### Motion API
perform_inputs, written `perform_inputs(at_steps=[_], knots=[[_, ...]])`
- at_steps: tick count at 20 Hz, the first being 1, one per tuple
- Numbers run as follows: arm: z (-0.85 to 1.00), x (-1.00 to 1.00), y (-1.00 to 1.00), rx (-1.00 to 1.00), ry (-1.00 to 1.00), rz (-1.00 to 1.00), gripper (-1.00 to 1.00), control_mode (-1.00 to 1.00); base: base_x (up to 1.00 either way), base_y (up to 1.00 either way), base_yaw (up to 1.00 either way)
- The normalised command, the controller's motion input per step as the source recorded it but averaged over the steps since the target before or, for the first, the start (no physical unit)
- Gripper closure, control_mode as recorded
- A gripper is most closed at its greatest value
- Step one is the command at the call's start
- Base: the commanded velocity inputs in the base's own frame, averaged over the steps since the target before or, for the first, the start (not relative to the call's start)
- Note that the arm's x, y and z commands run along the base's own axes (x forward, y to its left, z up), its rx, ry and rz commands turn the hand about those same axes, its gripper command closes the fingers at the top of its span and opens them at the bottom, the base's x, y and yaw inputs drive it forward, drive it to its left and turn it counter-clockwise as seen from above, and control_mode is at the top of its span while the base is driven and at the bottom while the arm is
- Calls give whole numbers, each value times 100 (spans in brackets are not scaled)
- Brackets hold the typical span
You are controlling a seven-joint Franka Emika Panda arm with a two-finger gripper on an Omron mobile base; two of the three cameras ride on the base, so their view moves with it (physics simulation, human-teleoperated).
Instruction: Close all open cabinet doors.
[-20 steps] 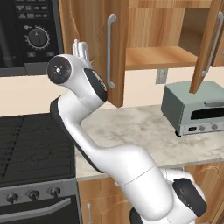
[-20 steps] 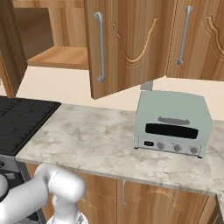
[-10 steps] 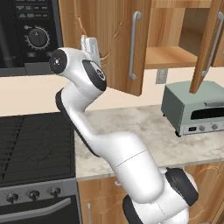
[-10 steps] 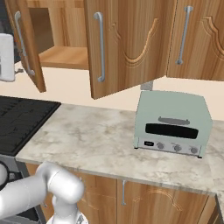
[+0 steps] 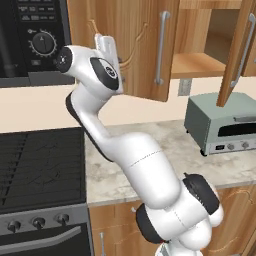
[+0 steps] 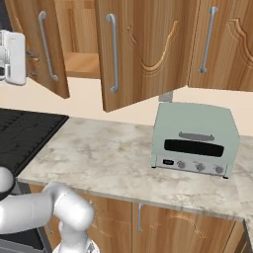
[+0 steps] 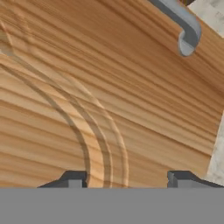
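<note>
My gripper [image 5: 106,44] is raised against the outer face of the left cabinet door [image 5: 142,47], which stands partly open with its silver handle [image 5: 160,47] to the gripper's right. From the right the same gripper [image 6: 12,57] sits just left of that door [image 6: 49,54]. In the hand view the door's wood [image 7: 109,87] is very close and my gripper [image 7: 127,180] is open, with nothing between the tips. A second cabinet door [image 6: 148,49] hangs wide open over the counter and is seen edge-on from the left [image 5: 239,55]. A third door [image 6: 222,44] looks shut.
A pale green toaster oven [image 6: 193,141] stands on the marble counter [image 6: 94,158] under the open doors. A black cooktop [image 5: 40,165] lies to the left, with the black microwave [image 5: 32,40] above it. The open cabinet shelf [image 5: 200,65] shows between the doors.
The left cabinet door has swung rightward toward its cabinet, and my hand has followed against its face. The wide-open second door has not moved.
</note>
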Motion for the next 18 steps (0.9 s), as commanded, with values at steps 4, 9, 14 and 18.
perform_inputs(at_steps=[4,9,14,18], knots=[[-3,68,-43,3,0,0,-100,-100,0,0,0],[-14,68,-51,5,7,3,-100,-100,0,0,0],[-23,72,-44,0,13,0,-100,-100,0,0,0],[-28,77,-40,0,16,0,-100,-100,0,0,0]])
